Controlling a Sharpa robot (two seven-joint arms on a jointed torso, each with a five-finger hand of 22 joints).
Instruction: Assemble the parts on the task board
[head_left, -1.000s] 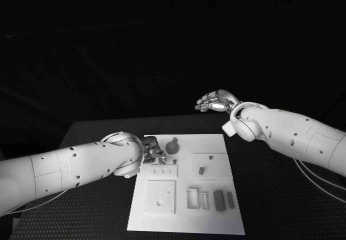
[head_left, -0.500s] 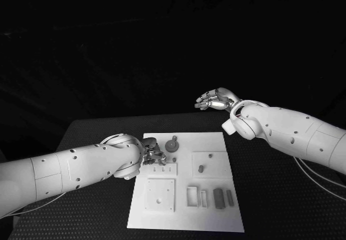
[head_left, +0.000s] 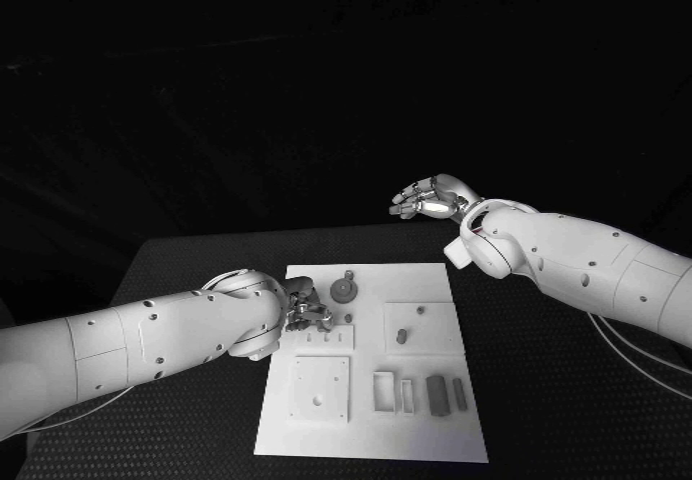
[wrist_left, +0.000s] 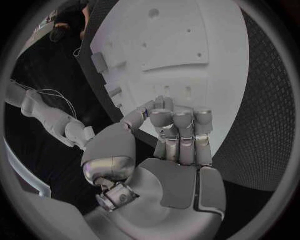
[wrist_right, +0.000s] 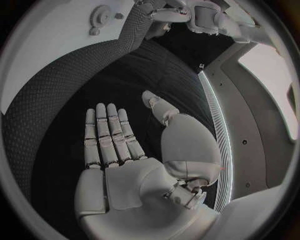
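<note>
The white task board (head_left: 433, 440) lies in the middle of the table. On it are a grey gear (head_left: 343, 291), a square plate with a peg (head_left: 418, 330), a drilled plate (head_left: 320, 388) and several grey bars (head_left: 436, 395). My left hand (head_left: 303, 305) is low over the board's left edge beside the gear. In the left wrist view its fingers (wrist_left: 181, 130) curl down toward the board (wrist_left: 187, 45) with the thumb against them, and the tips are hidden. My right hand (head_left: 430, 200) hangs raised beyond the table's far edge. It is part open with fingers (wrist_right: 109, 135) loosely curled and holds nothing.
A small strip with short pegs (head_left: 326, 341) lies just beside the left hand. The black table (head_left: 188, 270) shows bare cloth on both sides of the board. The right forearm (head_left: 577, 265) crosses above the table's right side.
The left forearm has shifted slightly, and its hand stays at the same spot by the gear. The right hand has not visibly moved.
</note>
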